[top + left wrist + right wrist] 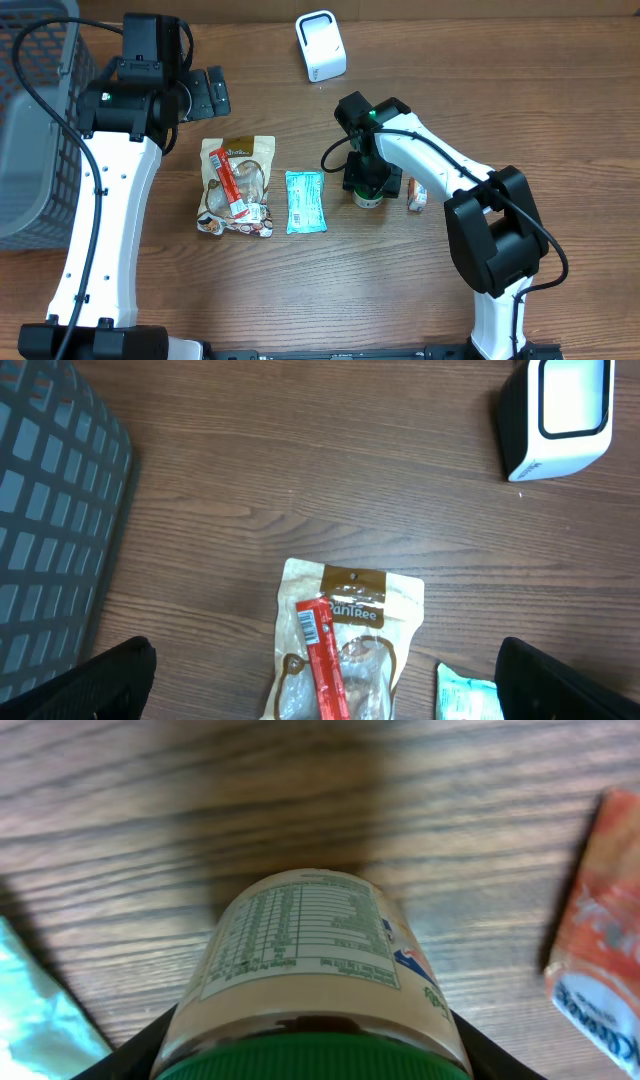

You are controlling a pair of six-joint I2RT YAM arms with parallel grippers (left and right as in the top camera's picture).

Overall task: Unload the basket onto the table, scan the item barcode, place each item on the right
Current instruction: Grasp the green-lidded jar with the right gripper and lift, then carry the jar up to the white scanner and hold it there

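A jar with a green cap [369, 196] stands on the table just right of centre. My right gripper [367, 180] comes down over it. In the right wrist view the jar [300, 950] fills the space between the black fingers [130, 1055], which press against both of its sides, so the right gripper [310, 1045] is shut on it. Its nutrition label faces the camera, and no barcode shows. The white scanner [320, 45] stands at the back of the table. My left gripper [205, 92] hangs open at the back left, above a snack bag [345, 640].
A grey mesh basket [30, 120] occupies the far left. The snack bag [235, 185] with a red stick on it and a teal packet [305, 201] lie at the centre. A small orange packet [417, 195] lies right of the jar. The scanner [557, 415] shows top right in the left wrist view.
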